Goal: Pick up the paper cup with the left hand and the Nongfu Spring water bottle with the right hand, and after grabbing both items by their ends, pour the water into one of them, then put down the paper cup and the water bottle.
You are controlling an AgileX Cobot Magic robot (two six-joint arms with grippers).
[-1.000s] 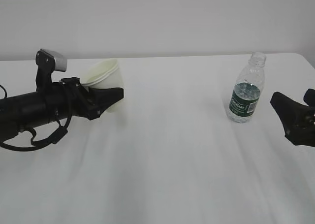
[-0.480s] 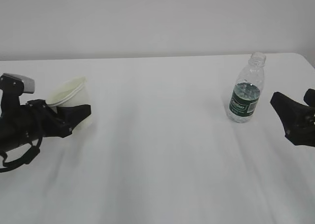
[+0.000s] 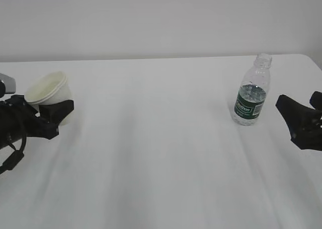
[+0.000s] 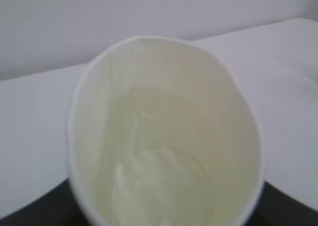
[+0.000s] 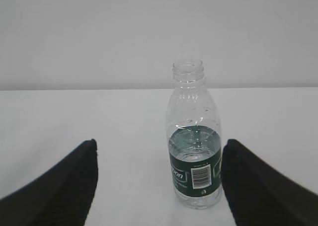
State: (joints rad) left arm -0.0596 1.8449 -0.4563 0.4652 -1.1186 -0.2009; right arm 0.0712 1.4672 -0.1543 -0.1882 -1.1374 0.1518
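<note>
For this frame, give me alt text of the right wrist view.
A capless Nongfu Spring water bottle stands upright on a white table, partly filled, centred ahead between the open right claw and untouched by its two black fingers.

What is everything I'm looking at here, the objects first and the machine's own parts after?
paper cup: one, white with cream inside, far left, tilted, held in the left gripper
water bottle: one, clear with dark green label, no cap, partly filled, upright at right
table: one, white, under everything
wall: one, pale grey, behind the table
left gripper: one, black, at left edge, closed on the cup
right gripper: one, black, at right edge, open, beside the bottle, not touching
</note>
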